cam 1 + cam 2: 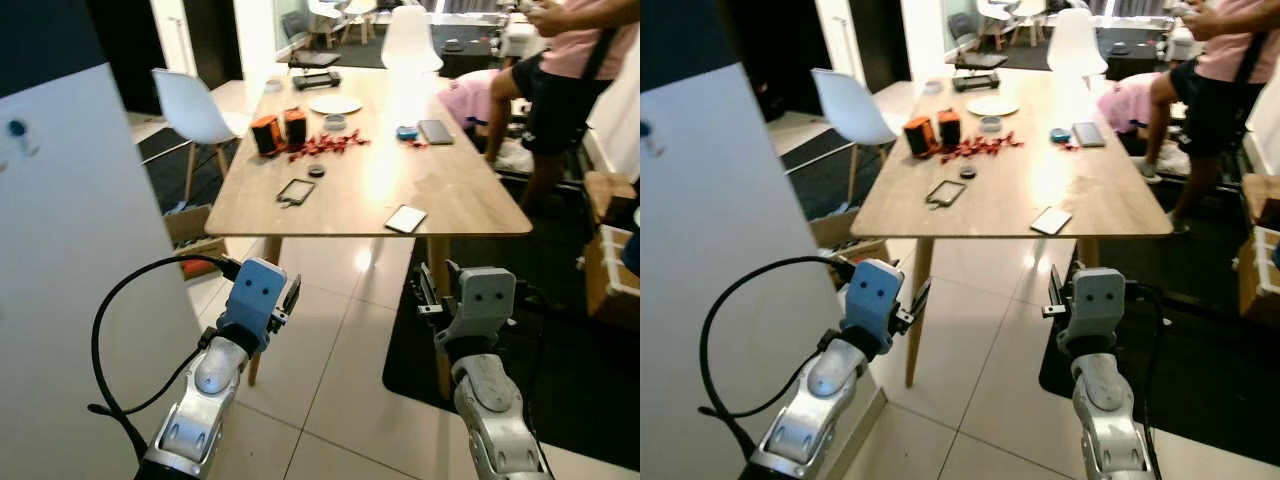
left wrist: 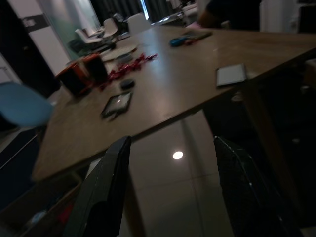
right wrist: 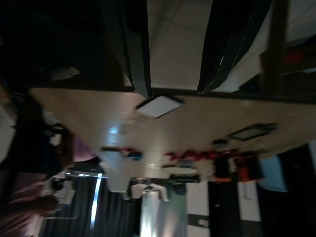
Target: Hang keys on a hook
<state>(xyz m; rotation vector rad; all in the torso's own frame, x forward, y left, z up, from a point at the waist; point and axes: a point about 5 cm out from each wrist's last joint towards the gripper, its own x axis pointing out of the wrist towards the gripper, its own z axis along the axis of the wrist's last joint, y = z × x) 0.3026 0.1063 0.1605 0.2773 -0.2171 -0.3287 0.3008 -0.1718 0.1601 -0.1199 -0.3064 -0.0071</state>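
A small blue hook (image 1: 17,129) sticks out of the white panel (image 1: 70,250) on my left. On the wooden table (image 1: 370,185) ahead lies a dark flat rectangular item with a small loop (image 1: 297,191); whether it is the keys I cannot tell. My left gripper (image 1: 291,296) is raised in front of the table's near left corner, open and holding nothing (image 2: 173,143). My right gripper (image 1: 428,285) is held up below the table's near edge, also open and holding nothing (image 3: 175,90). Both are well short of the tabletop.
The table also carries two orange-and-black boxes (image 1: 279,131), red scattered bits (image 1: 328,145), a plate (image 1: 335,104), a dark phone (image 1: 435,131) and a white card (image 1: 406,219). A white chair (image 1: 190,108) stands at its left. A person (image 1: 565,70) stands at the far right. A dark rug (image 1: 560,370) lies to the right.
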